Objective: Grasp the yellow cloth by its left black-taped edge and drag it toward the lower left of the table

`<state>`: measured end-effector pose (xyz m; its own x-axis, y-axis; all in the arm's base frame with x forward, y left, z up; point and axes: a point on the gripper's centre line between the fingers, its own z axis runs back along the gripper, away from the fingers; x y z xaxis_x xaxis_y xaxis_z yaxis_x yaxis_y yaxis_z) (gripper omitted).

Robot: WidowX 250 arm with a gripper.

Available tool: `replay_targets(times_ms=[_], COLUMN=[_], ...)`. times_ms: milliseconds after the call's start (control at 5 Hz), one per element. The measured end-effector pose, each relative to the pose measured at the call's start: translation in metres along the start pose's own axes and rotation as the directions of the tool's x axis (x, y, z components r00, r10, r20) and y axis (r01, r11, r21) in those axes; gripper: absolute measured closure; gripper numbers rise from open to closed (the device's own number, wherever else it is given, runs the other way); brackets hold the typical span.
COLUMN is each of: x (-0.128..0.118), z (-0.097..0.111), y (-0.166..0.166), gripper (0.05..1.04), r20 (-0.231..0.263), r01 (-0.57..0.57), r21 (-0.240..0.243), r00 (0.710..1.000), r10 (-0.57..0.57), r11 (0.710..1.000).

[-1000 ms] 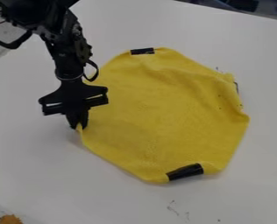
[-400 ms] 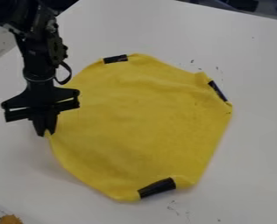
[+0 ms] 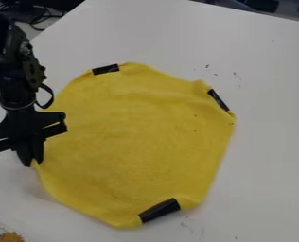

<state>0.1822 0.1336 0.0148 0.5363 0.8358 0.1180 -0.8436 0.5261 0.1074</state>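
hand (image 3: 30, 163): at the left, pinching edge of the cloth (image 3: 133, 142)
cloth: yellow, on the worktop (image 3: 269, 142), with black strips (image 3: 160, 211)

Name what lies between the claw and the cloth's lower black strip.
In the camera view, only yellow cloth lies between the claw and the lower black strip; the claw pinches the cloth's left edge.

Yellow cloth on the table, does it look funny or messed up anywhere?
A bit. The yellow cloth has crooked edges, so it isn't a neat shape, and black patches at its top left, right and bottom. Its left edge is pinched in the gripper. The white table has little dark marks too.
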Motion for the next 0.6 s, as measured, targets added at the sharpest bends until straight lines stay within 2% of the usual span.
replay_targets(times_ms=[200, 400, 600], x=[-0.004, -0.009, -0.008], z=[-0.006, -0.010, -0.013], y=[0.008, 0.021, 0.034], gripper=[1.020, 1.020, 0.995], r20=[-0.015, -0.032, -0.028], r01=[-0.006, -0.026, -0.034], r21=[0.000, 0.027, 0.039], r00=[1.000, 0.999, 0.999], r10=[0.006, 0.027, 0.035], r11=[1.000, 0.999, 0.999])
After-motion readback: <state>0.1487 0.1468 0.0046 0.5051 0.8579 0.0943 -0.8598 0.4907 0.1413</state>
